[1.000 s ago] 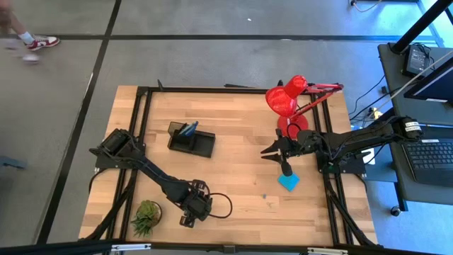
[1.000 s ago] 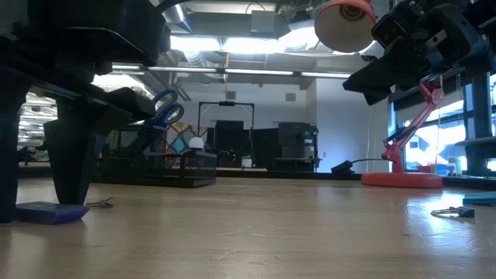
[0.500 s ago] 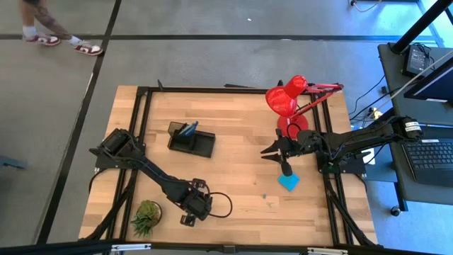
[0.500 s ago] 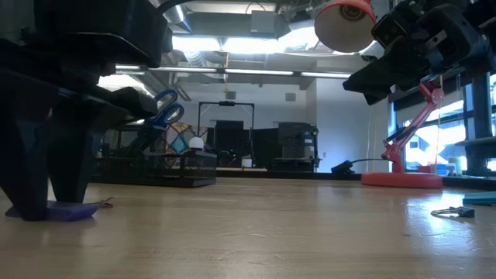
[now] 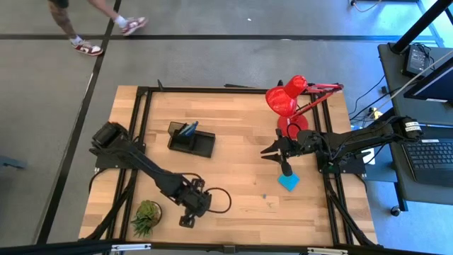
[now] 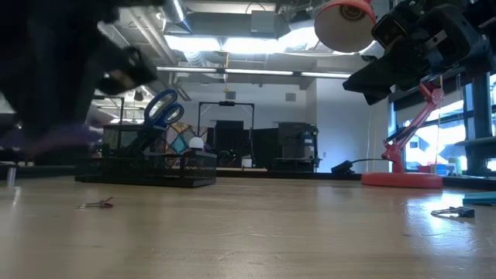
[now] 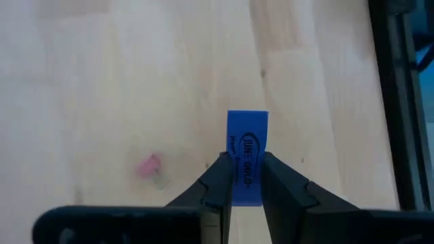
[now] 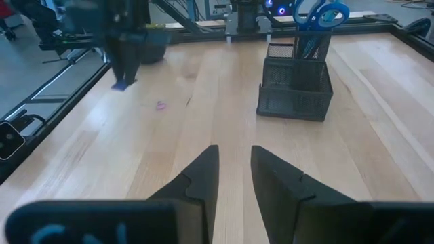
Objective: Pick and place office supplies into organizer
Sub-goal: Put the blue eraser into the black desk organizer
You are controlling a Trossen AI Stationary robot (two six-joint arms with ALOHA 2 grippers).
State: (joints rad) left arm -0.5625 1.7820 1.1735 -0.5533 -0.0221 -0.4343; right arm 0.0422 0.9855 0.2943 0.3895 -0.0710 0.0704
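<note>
Between your left tool's (image 7: 245, 177) clenched fingers, its wrist view best reveals a flat blue printed eraser (image 7: 247, 152); your right tool (image 8: 234, 177) hangs released.

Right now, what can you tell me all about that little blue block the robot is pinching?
The blue block is a small flat rectangle, bright blue, with dark printed lettering inside an oval on its face; it looks like an eraser. The left gripper pinches its lower part between two dark fingers, and its top sticks out past them. It is held off the table, near the table's front-left, close to the plant. Nothing else touches it.
</note>
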